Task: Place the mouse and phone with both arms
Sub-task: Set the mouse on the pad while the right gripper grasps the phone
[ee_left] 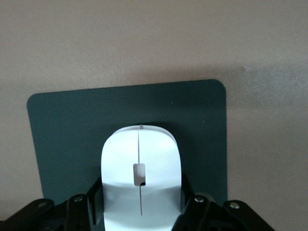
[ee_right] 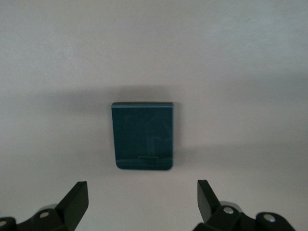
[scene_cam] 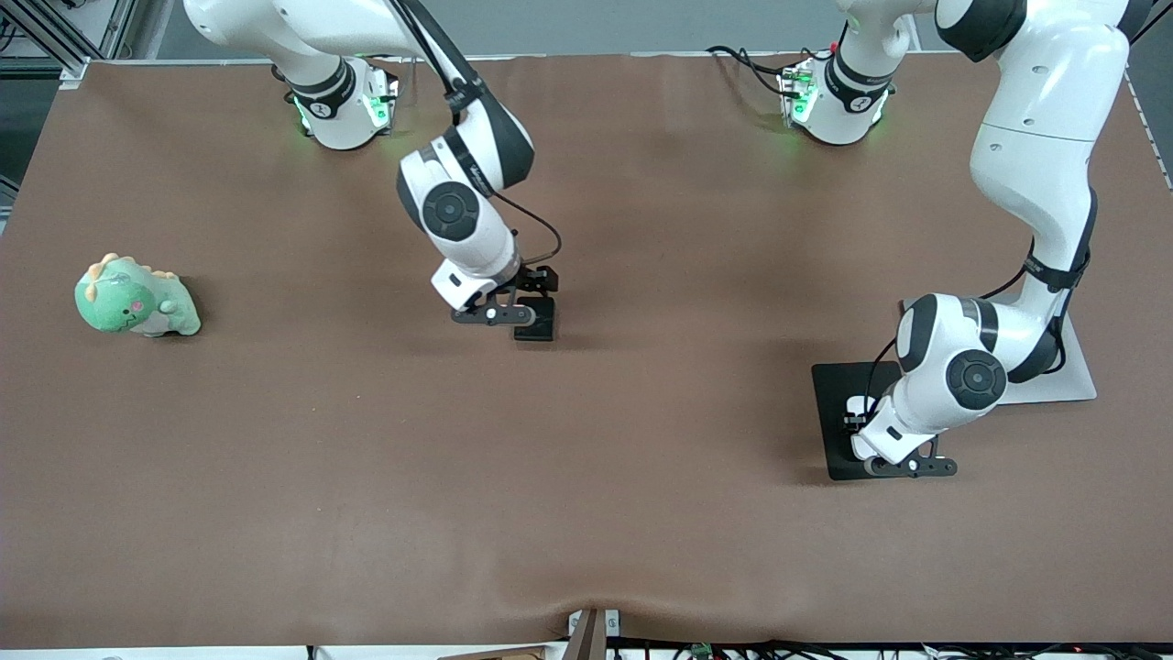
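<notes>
The mouse (ee_left: 139, 175) lay on the mouse pad (scene_cam: 834, 412), toward the left arm's end of the table (scene_cam: 641, 513). The left gripper (ee_left: 139, 211) stood low over the pad, its fingers (ee_left: 94, 199) against the mouse's two sides. A flat stand (scene_cam: 1077, 371) lay just beside the pad, farther from the front camera. The phone (ee_right: 143, 135) lay flat on the table near its middle, well apart from the pad. The right gripper (ee_right: 142, 197) hung over the table just beside the phone, fingers spread and clear of it. A plush toy (scene_cam: 136, 298) sat toward the right arm's end, well apart from the phone.
</notes>
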Tool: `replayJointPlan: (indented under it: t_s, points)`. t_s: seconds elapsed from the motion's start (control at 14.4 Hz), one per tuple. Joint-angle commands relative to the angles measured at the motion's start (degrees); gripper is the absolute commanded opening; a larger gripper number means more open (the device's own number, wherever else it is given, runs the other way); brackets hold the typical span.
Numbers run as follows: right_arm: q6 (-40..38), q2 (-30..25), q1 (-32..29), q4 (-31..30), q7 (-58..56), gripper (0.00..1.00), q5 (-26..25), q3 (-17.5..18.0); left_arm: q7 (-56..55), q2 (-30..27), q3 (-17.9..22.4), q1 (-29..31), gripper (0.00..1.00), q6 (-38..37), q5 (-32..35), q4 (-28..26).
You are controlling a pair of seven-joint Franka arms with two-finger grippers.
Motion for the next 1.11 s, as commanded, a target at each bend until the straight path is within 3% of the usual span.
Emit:
replayJointPlan:
  t_s: [0.0, 0.35, 0.56, 0.83, 1.04]
  points:
    - [3.92, 3.74, 2.07, 0.74, 0.46, 1.0, 1.37, -0.69, -0.26, 0.49, -0.13, 0.52, 1.0, 0.34, 1.43, 1.1]
    - [4.72, 4.97, 2.78, 0.92, -0.15, 1.0, 0.68, -0.86, -0.26, -6.88, -0.92, 0.44, 1.0, -3.76, 0.99, 0.84]
    - [9.19, 7.17, 1.99, 0.92, -0.6, 1.0, 0.49, -0.86, 1.49, -15.04, -2.5, 0.78, 1.0, -13.33, -0.23, 0.93]
    - [9.38, 7.44, 1.81, 1.09, -0.68, 1.0, 0.58, -0.95, 7.72, -27.08, -3.03, 0.96, 1.0, -30.2, -6.9, 0.75]
    - [10.34, 9.02, 1.9, 1.88, -0.6, 1.0, 0.58, -0.95, 9.14, -35.27, -3.03, 2.1, 1.0, -39.97, -7.71, 0.48]
